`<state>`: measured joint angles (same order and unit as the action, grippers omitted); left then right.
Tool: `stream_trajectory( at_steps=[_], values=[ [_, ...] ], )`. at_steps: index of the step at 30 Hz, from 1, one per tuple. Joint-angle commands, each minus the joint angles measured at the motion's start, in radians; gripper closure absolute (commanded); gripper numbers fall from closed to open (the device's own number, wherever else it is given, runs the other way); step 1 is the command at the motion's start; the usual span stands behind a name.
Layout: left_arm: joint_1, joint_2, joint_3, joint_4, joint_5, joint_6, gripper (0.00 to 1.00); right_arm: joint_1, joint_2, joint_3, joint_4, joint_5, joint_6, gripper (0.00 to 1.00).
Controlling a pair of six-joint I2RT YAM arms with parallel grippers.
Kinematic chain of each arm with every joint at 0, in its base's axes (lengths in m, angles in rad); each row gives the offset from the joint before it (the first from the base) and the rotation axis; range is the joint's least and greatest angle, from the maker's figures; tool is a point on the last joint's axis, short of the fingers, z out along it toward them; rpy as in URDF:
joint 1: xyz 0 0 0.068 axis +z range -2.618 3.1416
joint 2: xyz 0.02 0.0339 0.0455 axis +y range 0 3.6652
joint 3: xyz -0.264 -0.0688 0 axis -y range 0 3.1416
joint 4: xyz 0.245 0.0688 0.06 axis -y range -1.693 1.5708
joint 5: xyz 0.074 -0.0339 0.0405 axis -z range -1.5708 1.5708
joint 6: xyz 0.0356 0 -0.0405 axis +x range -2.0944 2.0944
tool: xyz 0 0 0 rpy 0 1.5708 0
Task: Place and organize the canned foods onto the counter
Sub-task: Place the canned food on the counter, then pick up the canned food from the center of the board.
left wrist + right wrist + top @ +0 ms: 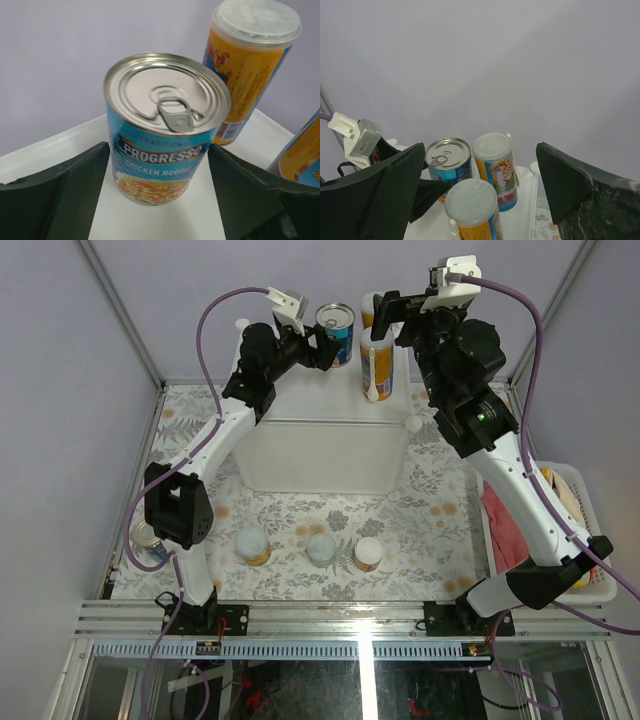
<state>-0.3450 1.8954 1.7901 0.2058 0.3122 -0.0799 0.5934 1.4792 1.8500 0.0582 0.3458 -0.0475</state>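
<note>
The white counter (325,455) stands mid-table. A blue-labelled can (336,332) (165,135) rests upright on its top. My left gripper (325,345) (159,145) is open, its fingers (75,190) close on either side of that can. Two tall yellow cans (377,365) (370,308) stand just right of it, seen also in the right wrist view as a nearer can (472,210) and a farther can (496,170). My right gripper (395,308) (480,150) hovers above them, wide open and holding nothing. Three short cans (252,545) (321,548) (368,554) sit on the table in front.
Another can (148,535) stands at the table's left edge beside the left arm. A white slatted basket (590,530) with red and yellow cloth sits at the right. Round knobs (413,423) mark the counter's corners. Grey walls close in behind.
</note>
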Motion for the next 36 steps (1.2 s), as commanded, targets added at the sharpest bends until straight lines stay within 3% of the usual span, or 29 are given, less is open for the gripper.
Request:
stream_trajectory(
  at_steps=[1, 7, 16, 21, 25, 30, 36],
  values=[
    [0.019, -0.010, 0.012, 0.086, -0.021, -0.042, 0.14, -0.008, 0.004, 0.046, 0.055, -0.017, 0.013, 0.00],
    [0.020, -0.057, -0.018, 0.063, -0.036, -0.040, 0.01, -0.009, 0.004, 0.048, 0.041, -0.019, 0.018, 0.01],
    [0.018, -0.196, -0.102, -0.005, -0.072, -0.044, 0.00, -0.009, 0.013, 0.069, 0.003, -0.030, 0.036, 0.00],
    [0.018, -0.304, -0.141, -0.111, -0.167, -0.060, 0.00, -0.008, 0.022, 0.086, -0.021, -0.042, 0.061, 0.00],
    [0.016, -0.410, -0.170, -0.232, -0.320, -0.109, 0.00, -0.007, 0.031, 0.105, -0.049, -0.058, 0.084, 0.01],
    [0.016, -0.517, -0.175, -0.458, -0.676, -0.240, 0.00, -0.006, 0.055, 0.152, -0.098, -0.089, 0.118, 0.00],
    [0.015, -0.590, -0.169, -0.761, -0.997, -0.564, 0.00, 0.013, 0.093, 0.195, -0.141, -0.116, 0.149, 0.00]
  ],
)
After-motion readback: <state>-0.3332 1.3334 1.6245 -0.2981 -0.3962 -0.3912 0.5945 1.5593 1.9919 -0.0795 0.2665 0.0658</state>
